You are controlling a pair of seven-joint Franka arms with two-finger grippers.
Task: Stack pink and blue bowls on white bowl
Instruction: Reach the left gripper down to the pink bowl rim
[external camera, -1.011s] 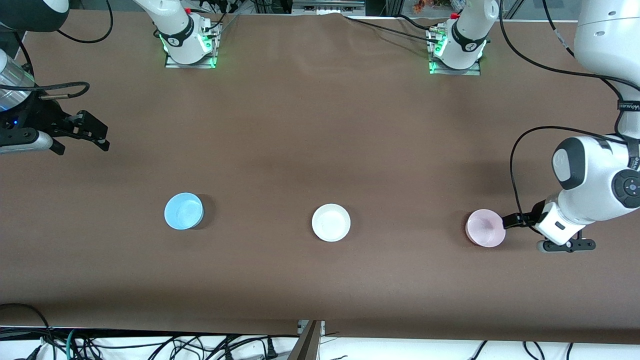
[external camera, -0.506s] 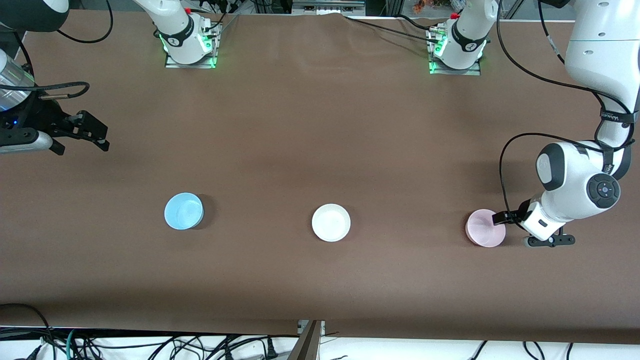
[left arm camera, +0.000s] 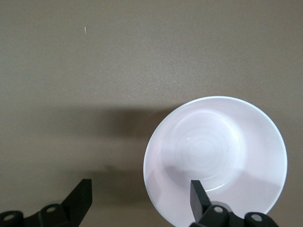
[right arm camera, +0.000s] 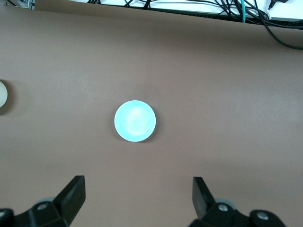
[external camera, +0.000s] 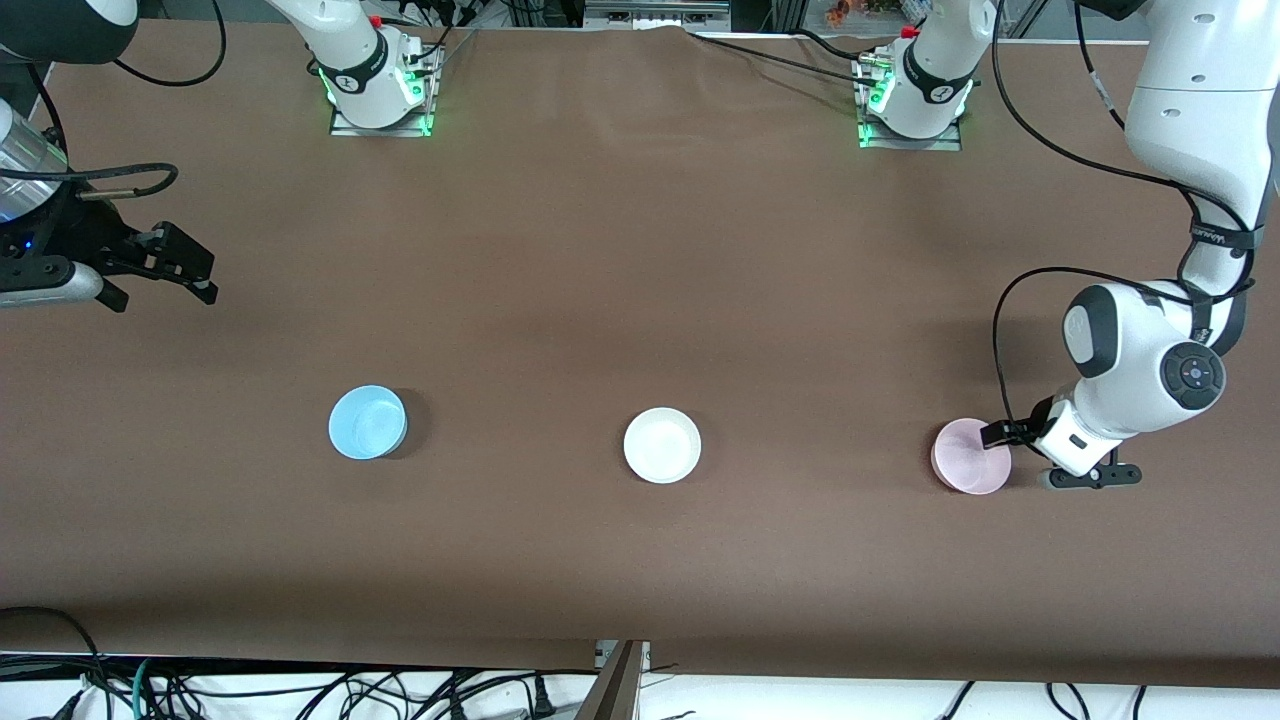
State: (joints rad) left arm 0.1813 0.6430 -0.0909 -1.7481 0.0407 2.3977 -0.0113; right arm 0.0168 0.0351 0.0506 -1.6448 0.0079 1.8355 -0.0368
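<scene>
Three small bowls sit in a row on the brown table (external camera: 600, 250), well apart from one another. The white bowl (external camera: 662, 445) is in the middle of the row, the blue bowl (external camera: 367, 422) stands toward the right arm's end of the table, and the pink bowl (external camera: 970, 456) stands toward the left arm's end. All three rest upright with their openings facing up, and none is stacked on another. The left gripper (external camera: 1000, 434) is low at the pink bowl's rim, on the side toward the left arm's end of the table. In the left wrist view its fingers are spread apart: one fingertip (left arm camera: 198, 195) lies over the bowl's inside, while the other fingertip (left arm camera: 81, 195) is out over bare table, so the rim of the pink bowl (left arm camera: 215, 156) lies between them without being clamped. The right gripper (external camera: 175, 262) hangs over the table near the right arm's end, well apart from the blue bowl, and waits there. Its fingers (right arm camera: 73, 191) are open with nothing between them, and its wrist camera looks down on the blue bowl (right arm camera: 135, 120).
</scene>
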